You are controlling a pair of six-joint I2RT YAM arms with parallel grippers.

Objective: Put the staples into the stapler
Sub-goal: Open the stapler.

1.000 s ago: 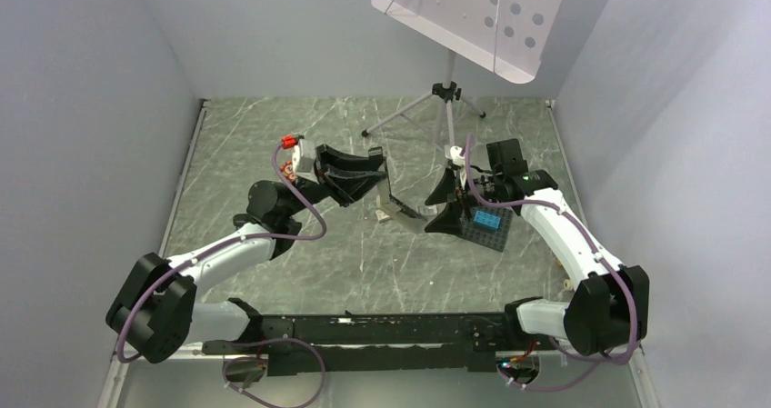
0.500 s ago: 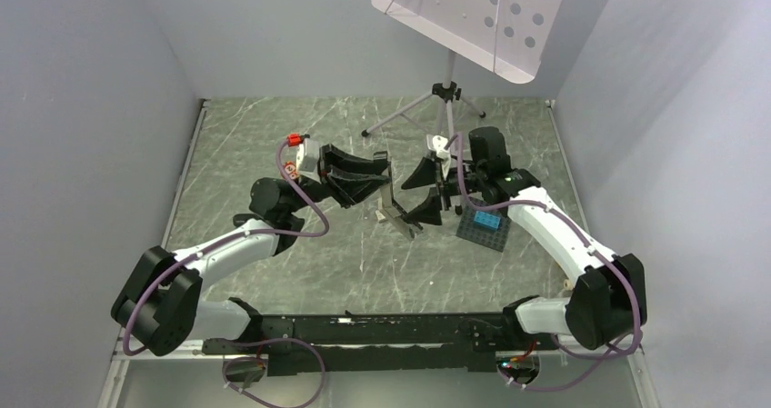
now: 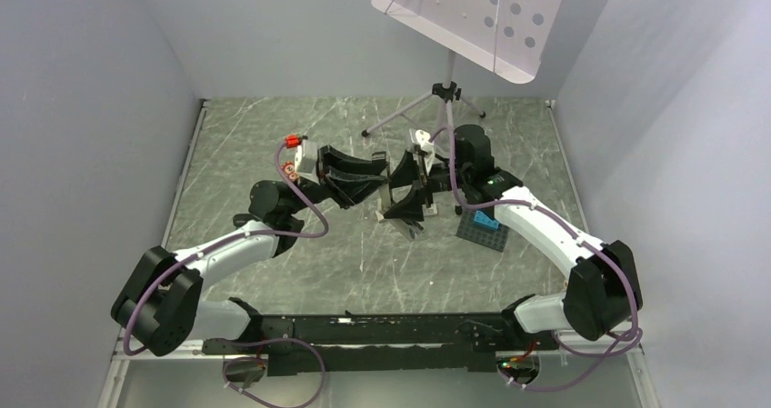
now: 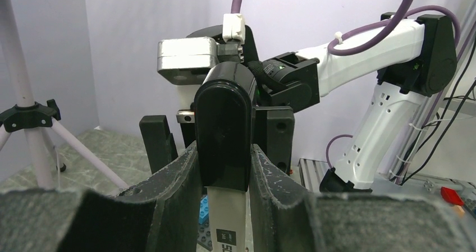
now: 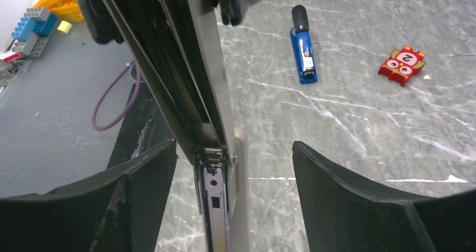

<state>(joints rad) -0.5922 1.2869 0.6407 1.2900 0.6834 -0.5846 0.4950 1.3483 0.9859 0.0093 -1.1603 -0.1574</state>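
As far as can be told from three views, not loaded yet. Can't find the staples anywhere: not on the table [image 3: 273, 144], not in either tool; too small or hidden. Have the stapler [image 4: 224, 111] pinched in the left gripper [image 4: 223, 168], clamped tight on both sides of the black cap. Got the right gripper [image 5: 234, 151] spread wide, straddling the metal rail [image 5: 196, 83] with no pad seen touching it.

Counting as done, by the look of it: stapler picked up and opened at the hinge. Counting as left: fetch the staples, seat them in the channel [image 5: 216, 207], close the top. Can't tell whether that channel already carries anything; only see a bare slot at the near end.

View by view:
- From the top: only get a dark knot of both grippers mid-table, no detail of grip or rail. Do get a blue brick [image 3: 486, 219] on a dark baseplate [image 3: 473, 237] just beside the right arm.
- From the left wrist: see the clamp on the cap cleanly, plus the right gripper's fingers [image 4: 154, 137] standing apart behind it. Nothing of rail or channel.
- From the right wrist: get rail, hinge and channel close up. Also pick up a blue stapler [image 5: 303, 53] and a red owl tile [image 5: 401, 65] lying on the table, apart from each other and clear of both tools, and toy bricks [image 5: 45, 16] off at the frame's corner.
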